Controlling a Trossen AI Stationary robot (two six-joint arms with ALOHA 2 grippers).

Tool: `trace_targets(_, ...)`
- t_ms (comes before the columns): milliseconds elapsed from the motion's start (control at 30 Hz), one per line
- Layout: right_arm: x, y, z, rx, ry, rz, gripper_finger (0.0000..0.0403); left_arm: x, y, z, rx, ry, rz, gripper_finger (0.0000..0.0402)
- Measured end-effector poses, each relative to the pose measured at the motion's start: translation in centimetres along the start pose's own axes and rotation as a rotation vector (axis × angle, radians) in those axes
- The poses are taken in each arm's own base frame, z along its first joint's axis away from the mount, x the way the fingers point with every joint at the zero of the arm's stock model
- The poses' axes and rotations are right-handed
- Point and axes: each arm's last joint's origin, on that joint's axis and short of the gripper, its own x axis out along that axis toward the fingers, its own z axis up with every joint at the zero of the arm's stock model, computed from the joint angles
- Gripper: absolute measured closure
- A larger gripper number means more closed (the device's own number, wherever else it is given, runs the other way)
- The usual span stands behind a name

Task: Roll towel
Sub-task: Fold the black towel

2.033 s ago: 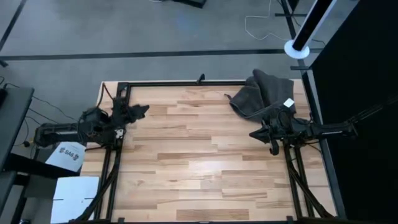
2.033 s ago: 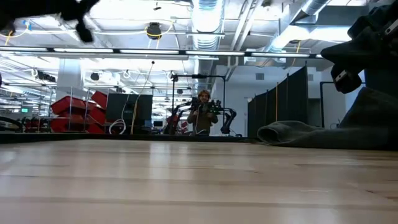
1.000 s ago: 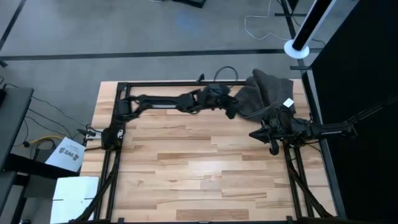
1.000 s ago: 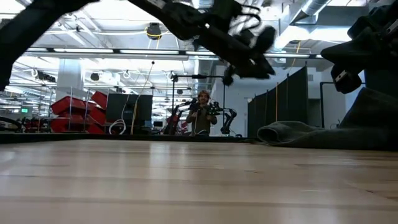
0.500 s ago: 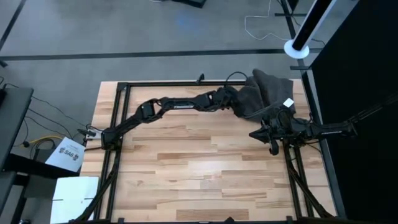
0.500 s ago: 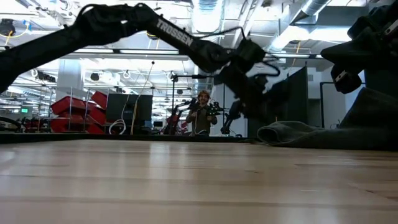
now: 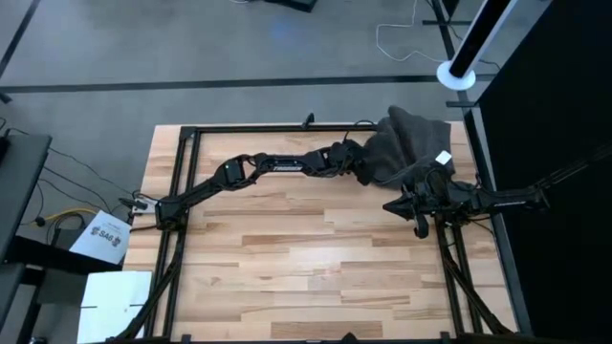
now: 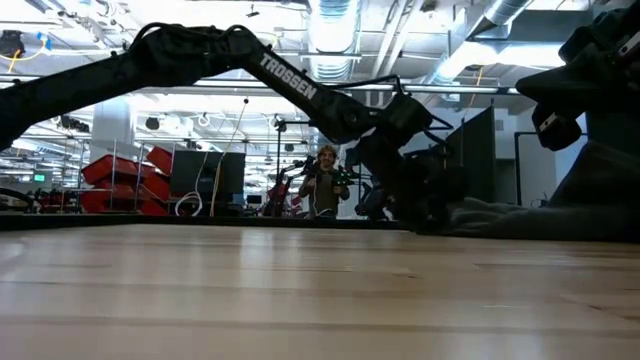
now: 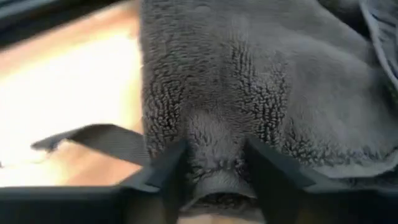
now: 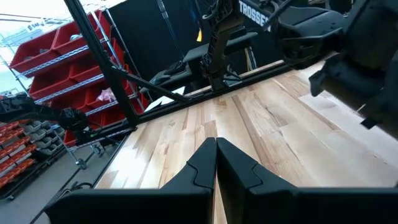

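High view shows the table (image 7: 287, 248) with the towel (image 7: 411, 139) heaped at about two o'clock, near the far right corner, a white tag (image 7: 444, 159) on its near side. The left arm stretches from nine o'clock across the far half of the table, and the left gripper (image 7: 360, 169) meets the towel's left edge. The left wrist view shows what the overhead one cannot: the two dark fingers (image 9: 165, 171) stand partly apart with a fold of the grey pile bunched between them, touching both, so the claw is closing on the towel's edge. The right gripper (image 7: 394, 205) sits at three o'clock, just on the near side of the towel; its wrist view shows the fingers (image 10: 202, 163) pressed together, holding nothing, above bare wood.

Two seconds earlier the left arm was folded at the table's left edge; a second ago it was reaching along the far rail; half a second ago it hung just above the cloth; now it is down on it. The right arm has not moved.

Low view alone shows a person (image 8: 325, 185) standing far behind the table, and the towel's near lip, visible earlier, is now partly hidden behind the left gripper.
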Motion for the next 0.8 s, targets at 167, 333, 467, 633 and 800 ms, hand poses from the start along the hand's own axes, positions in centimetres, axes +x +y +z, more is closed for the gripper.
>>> trace_targets(167, 0.0, 0.0, 0.0, 0.0, 0.0, 0.0, 0.0403, -0.5, -0.9, 1.2, -0.036, 0.02, -0.133, 0.0392)
trace_targets(333, 0.0, 0.0, 0.0, 0.0, 0.0, 0.0, 0.0403, -4.7, -4.1, 6.1, 0.087, -0.076, -0.199, 0.0397)
trace_targets(467, 0.0, 0.0, 0.0, 0.0, 0.0, 0.0, 0.0403, -10.7, -5.5, 10.5, 0.196, -0.172, -0.216, 0.0398)
trace_targets(633, 0.0, 0.0, 0.0, 0.0, 0.0, 0.0, 0.0403, -18.7, -6.4, 13.8, 0.38, -0.184, -0.134, 0.0398)
trace_targets(800, 0.0, 0.0, 0.0, 0.0, 0.0, 0.001, 0.0403, -26.7, -6.9, 14.9, 0.474, -0.125, -0.1, 0.0398)
